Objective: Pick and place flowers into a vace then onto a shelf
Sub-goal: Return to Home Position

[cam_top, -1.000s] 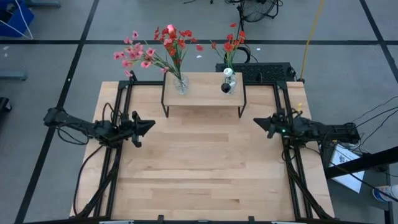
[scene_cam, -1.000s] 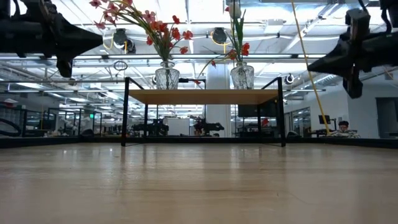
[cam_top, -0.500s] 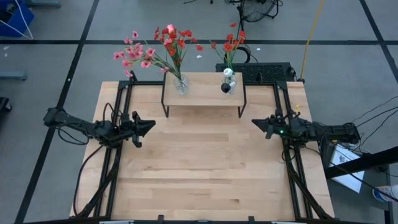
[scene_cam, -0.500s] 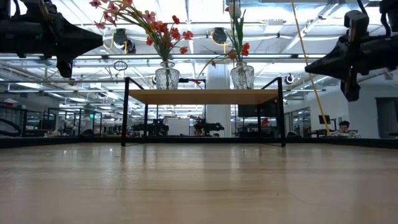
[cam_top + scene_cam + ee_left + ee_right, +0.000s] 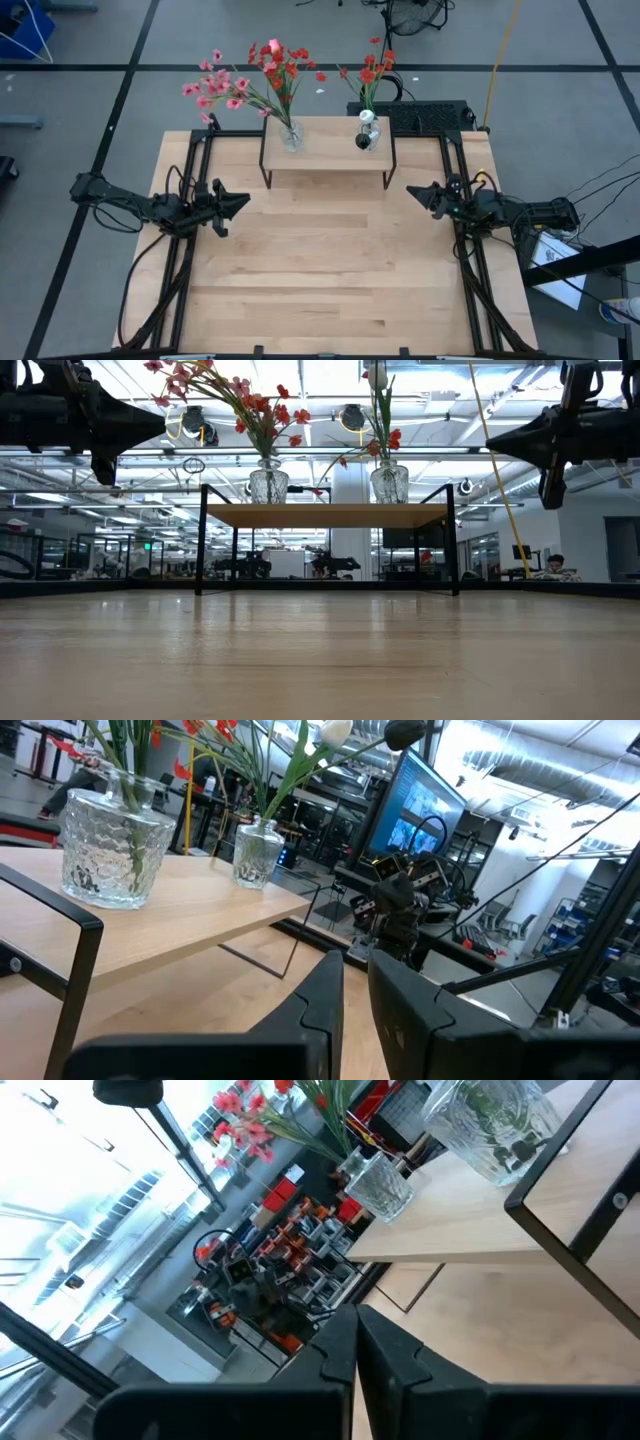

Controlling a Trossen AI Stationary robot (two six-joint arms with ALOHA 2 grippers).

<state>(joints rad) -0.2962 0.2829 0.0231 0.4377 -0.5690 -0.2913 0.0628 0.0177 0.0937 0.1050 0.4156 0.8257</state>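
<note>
Two glass vases stand on the shelf [image 5: 325, 155] at the table's far edge, each on its base. The left vase [image 5: 291, 135] holds the pink and red flowers [image 5: 245, 82]. The right vase [image 5: 367, 137] holds red flowers [image 5: 372, 68]. My left gripper [image 5: 245, 201] hovers slightly open over the table's left side, pointing toward the middle, and it also shows in the low view [image 5: 160, 422] and the left wrist view [image 5: 355, 985]. My right gripper [image 5: 409, 191] hovers shut over the right side, facing it, and also shows in the low view [image 5: 492, 448] and the right wrist view [image 5: 355, 1342]. Neither holds anything.
The wooden tabletop [image 5: 330, 270] spreads between the two arms and in front of the shelf's black legs [image 5: 202, 540]. Black frame rails run along the table's left and right sides [image 5: 190, 250]. A keyboard-like black unit [image 5: 425, 115] lies behind the shelf.
My right gripper has risen a little above the table, still shut and still pointing toward the middle. The vases and flowers have stayed where they were.
</note>
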